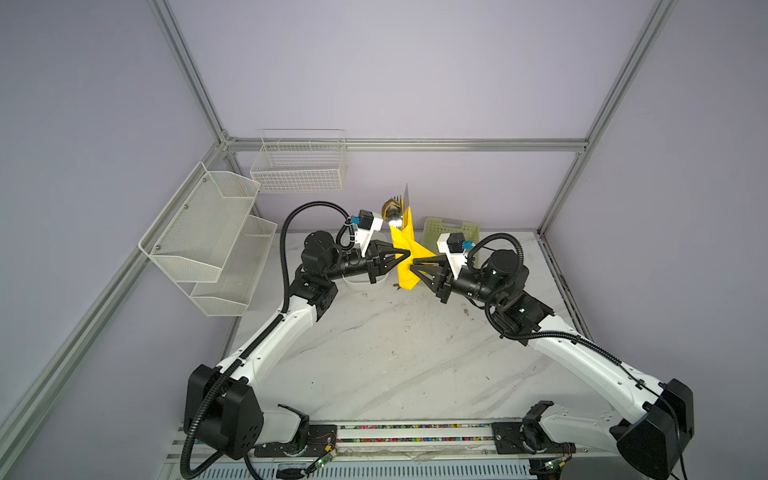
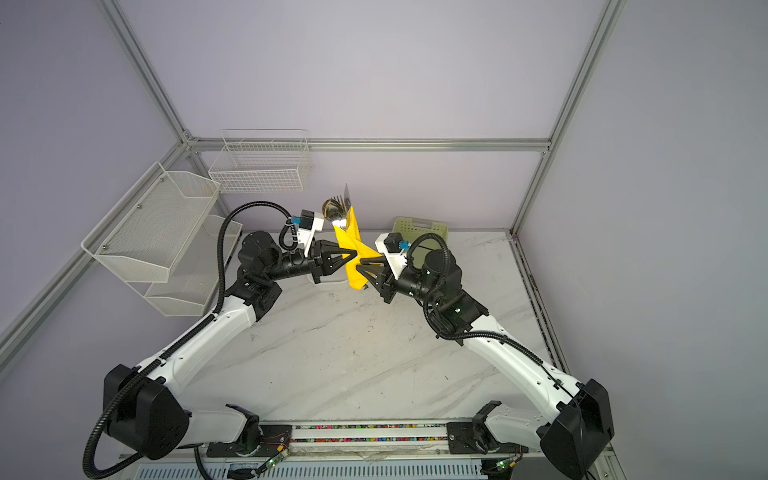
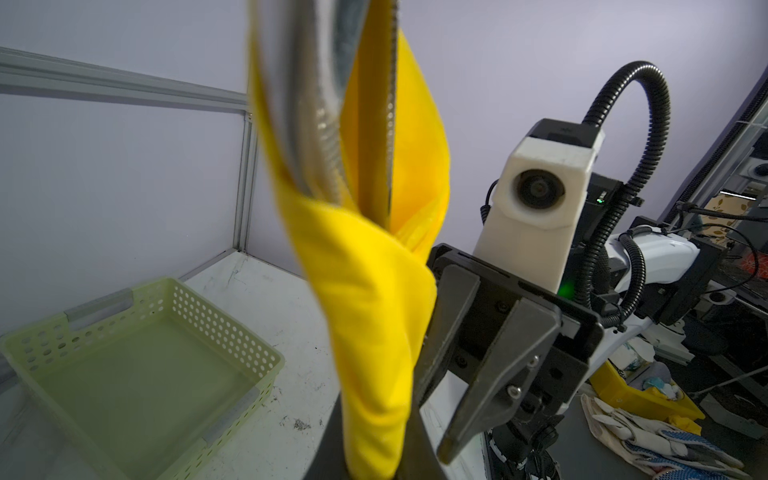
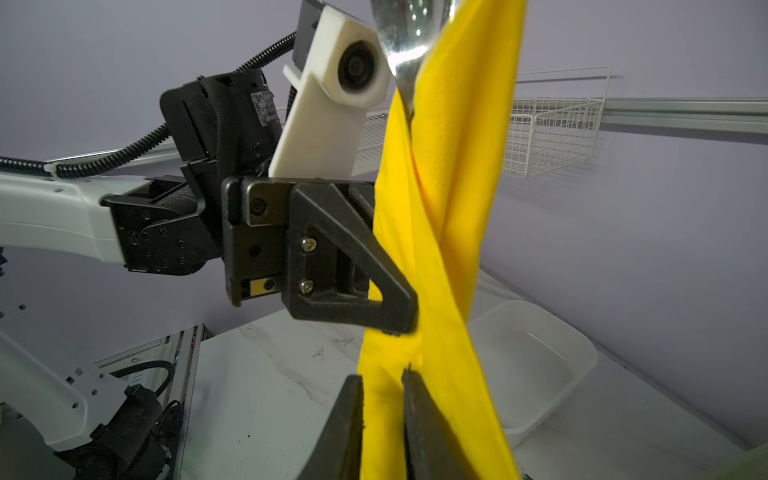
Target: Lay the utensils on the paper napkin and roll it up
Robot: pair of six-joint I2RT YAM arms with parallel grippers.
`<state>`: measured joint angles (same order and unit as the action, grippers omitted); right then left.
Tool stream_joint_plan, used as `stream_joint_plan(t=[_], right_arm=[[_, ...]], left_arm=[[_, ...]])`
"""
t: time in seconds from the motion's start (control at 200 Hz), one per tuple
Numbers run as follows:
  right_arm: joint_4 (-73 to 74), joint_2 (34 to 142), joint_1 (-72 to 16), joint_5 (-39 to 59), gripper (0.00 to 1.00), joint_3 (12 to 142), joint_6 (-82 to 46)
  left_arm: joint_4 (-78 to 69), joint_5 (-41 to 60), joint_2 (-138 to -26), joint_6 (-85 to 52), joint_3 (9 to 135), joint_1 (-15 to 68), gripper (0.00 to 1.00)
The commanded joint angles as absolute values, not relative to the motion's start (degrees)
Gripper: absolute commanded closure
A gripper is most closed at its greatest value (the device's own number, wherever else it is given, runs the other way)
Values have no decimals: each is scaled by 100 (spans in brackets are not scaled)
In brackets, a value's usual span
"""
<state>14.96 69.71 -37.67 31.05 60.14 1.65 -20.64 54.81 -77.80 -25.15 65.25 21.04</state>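
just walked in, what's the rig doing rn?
The left arm holds the bright yellow paper napkin upright above the white marble table. It is wrapped around the silver metal utensils, whose heads stick out of the top. The left gripper pinches the bundle at mid-height, and the right gripper is part open at its other side. The wrap looks loose, not yet a tight roll.

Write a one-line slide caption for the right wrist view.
Left gripper, beside the part-open right gripper, pinches the rolled yellow napkin upright above the table, a spoon poking from its top.
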Motion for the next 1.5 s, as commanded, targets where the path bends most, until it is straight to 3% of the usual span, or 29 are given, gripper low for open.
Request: stream_joint_plan(t=[0.0, 0.765, 1.495], right_arm=[[1536, 6895, -3797, 2988, 78, 6119, 378], [1504, 6740, -3797, 2581, 78, 6209, 391], [1164, 6872, -3802, 2445, 67, 6353, 327]], left_arm=[[-2663, 5686, -7656, -2619, 7207, 2074, 100], [-2667, 5785, -7649, -2636, 7207, 2070, 100], [-2759, 5898, -7538, -2707, 7119, 2074, 100]])
